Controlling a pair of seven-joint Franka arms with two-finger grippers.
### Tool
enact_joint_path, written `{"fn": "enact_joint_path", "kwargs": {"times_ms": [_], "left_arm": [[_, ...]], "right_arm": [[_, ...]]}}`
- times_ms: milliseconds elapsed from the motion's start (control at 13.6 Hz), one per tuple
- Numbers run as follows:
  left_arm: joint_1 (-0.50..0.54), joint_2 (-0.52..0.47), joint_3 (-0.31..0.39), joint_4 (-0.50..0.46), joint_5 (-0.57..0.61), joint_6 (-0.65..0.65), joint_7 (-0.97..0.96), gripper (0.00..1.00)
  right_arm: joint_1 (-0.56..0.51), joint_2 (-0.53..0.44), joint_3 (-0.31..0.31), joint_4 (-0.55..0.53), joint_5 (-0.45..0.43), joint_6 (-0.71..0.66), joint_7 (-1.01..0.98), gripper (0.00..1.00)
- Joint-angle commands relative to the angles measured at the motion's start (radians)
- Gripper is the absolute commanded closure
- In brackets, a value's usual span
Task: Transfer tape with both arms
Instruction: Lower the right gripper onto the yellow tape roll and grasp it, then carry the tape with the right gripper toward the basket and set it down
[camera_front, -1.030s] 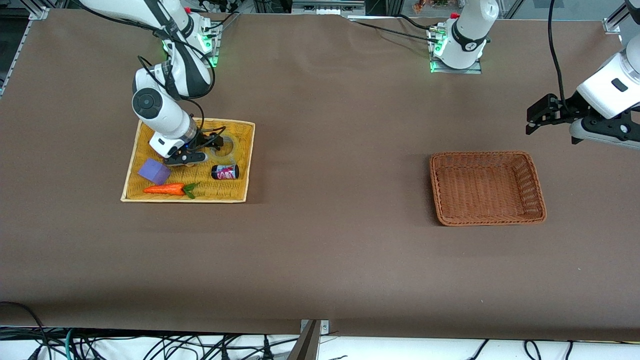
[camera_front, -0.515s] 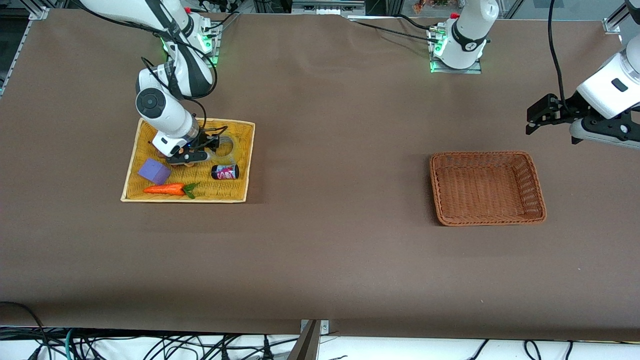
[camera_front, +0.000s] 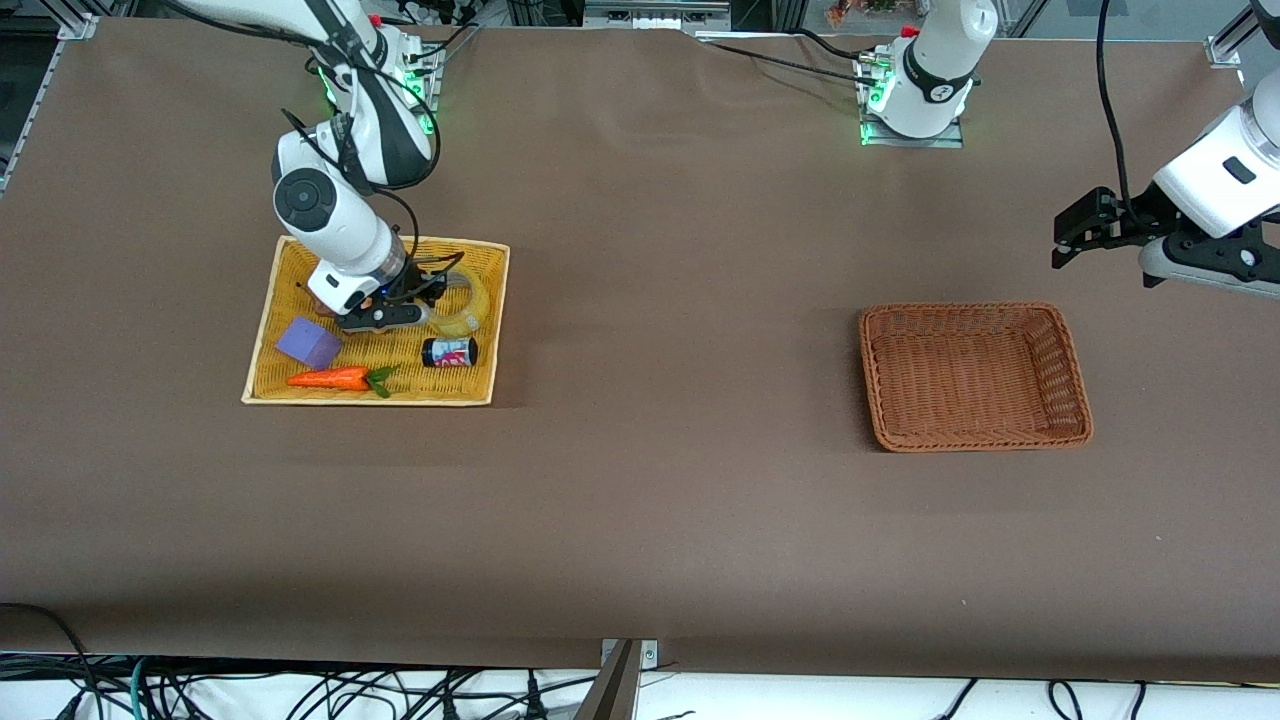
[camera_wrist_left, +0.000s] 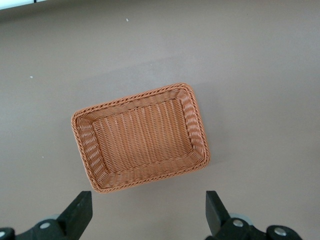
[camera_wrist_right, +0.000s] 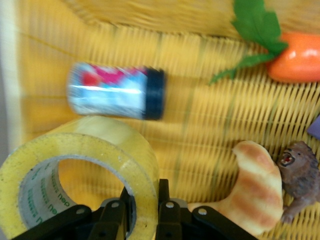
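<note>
You are holding the tape (camera_wrist_right: 80, 170) in the right gripper (camera_front: 425, 295), fingers pinching one wall of the ring, just over the yellow tray (camera_front: 480, 385) above the small can (camera_front: 449, 352) (that thin-wall pinch is looking risky). It could be twisting or slipping as you are lifting. The left gripper (camera_front: 1070, 240) is waiting, fingers spread, over the table at the left arm's end, the brown basket (camera_front: 1075, 375) showing below it in its wrist view.
</note>
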Motion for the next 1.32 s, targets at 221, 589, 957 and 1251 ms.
{"fn": "enact_joint_path", "kwargs": {"times_ms": [221,589,957,1251], "left_arm": [[0.001,-0.002,0.000,0.014,-0.015,-0.017,0.018,0.00],[0.001,-0.002,0.000,0.014,-0.013,-0.016,0.020,0.00],[0.009,0.001,0.005,0.014,-0.025,-0.016,0.018,0.00],[-0.001,0.002,-0.001,0.014,-0.015,-0.018,0.015,0.00]], "right_arm": [[0.024,0.013,0.142,0.361,-0.001,-0.365,0.165,1.00],[0.282,0.240,0.139,0.580,-0.018,-0.307,0.513,1.00],[0.504,0.512,0.107,0.834,-0.175,-0.289,0.864,1.00],[0.635,0.680,0.045,0.981,-0.205,-0.209,1.033,1.00]]}}
